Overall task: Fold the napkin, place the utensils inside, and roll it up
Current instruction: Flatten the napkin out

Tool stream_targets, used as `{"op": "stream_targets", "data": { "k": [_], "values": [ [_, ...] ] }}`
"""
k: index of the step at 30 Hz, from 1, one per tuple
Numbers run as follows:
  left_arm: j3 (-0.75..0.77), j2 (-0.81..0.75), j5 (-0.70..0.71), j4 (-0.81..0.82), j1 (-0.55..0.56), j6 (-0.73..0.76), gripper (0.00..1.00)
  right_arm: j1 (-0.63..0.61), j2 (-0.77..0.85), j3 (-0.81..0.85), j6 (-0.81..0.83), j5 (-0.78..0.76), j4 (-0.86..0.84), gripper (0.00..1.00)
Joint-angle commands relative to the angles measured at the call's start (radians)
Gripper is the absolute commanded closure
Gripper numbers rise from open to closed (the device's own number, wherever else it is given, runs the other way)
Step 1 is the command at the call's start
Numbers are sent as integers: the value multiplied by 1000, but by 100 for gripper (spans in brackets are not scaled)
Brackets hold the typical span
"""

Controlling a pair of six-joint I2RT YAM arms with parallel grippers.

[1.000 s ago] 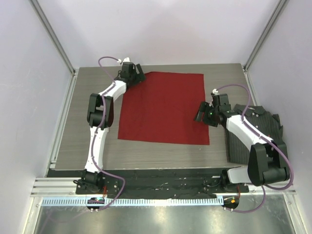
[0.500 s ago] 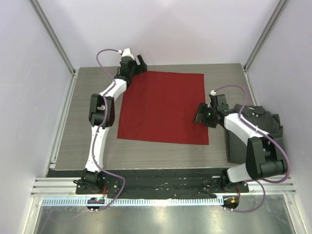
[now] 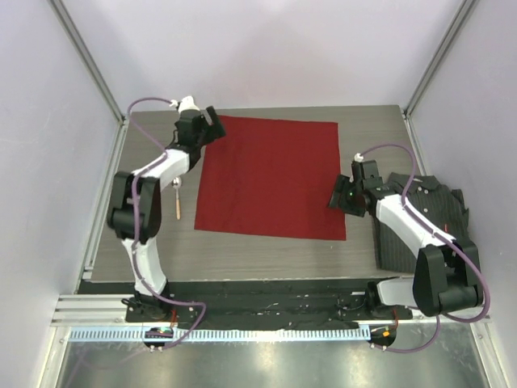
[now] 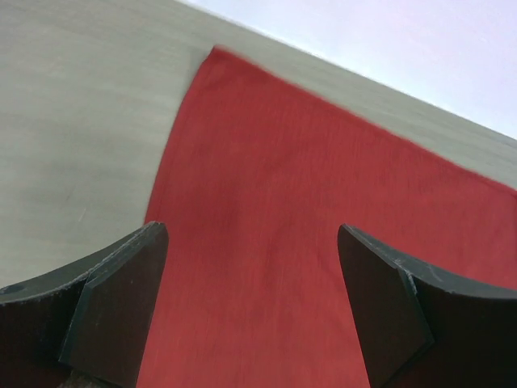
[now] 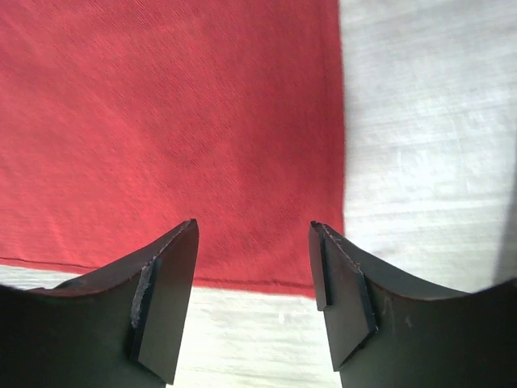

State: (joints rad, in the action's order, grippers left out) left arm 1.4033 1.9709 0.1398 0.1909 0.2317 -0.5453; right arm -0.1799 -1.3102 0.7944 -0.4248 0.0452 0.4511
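Grey wood-grain table [image 3: 266, 250], pale walls around it, viewed from above. Napkin [image 3: 271, 178]: a deep-red square of thin, finely woven cloth, spread flat and unfolded at the table's centre, with straight edges and sharp corners. Left gripper [image 3: 212, 121] hovers at the far-left corner with its jaws wide apart; the left wrist view shows both dark, wedge-shaped fingers [image 4: 121, 299] above the cloth and nothing between them. Right gripper [image 3: 338, 194] sits over the right edge near the near-right corner, likewise parted and empty. One utensil [image 3: 178, 200], a metal spoon with a slim pale wooden handle, lies on the bare table just left of the napkin, apart from it. Dark pinstriped shirt [image 3: 420, 222] lies at the right, beneath the right arm.

Handling, as judged: the napkin is light and limp. It should drape when lifted and may slide on the smooth top, so a pinch at a corner or hem suits it best. The utensil looks rigid, light and low-lying, so it offers little to grip.
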Motion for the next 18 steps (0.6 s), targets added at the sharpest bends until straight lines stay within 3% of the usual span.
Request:
{"op": "stream_targets", "data": {
  "k": [1, 4, 10, 18],
  "values": [
    [-226, -229, 78, -30, 21, -53, 9, -32, 49, -21, -26, -79, 81, 36],
    [-356, -366, 107, -165, 47, -39, 9, -49, 74, -66, -93, -122, 110, 43],
    [-523, -582, 171, -407, 141, -16, 8, -56, 86, -129, -152, -153, 143, 47],
    [-667, -764, 159, -458, 193, -53, 7, -61, 92, -164, -177, -177, 147, 49]
  ]
}}
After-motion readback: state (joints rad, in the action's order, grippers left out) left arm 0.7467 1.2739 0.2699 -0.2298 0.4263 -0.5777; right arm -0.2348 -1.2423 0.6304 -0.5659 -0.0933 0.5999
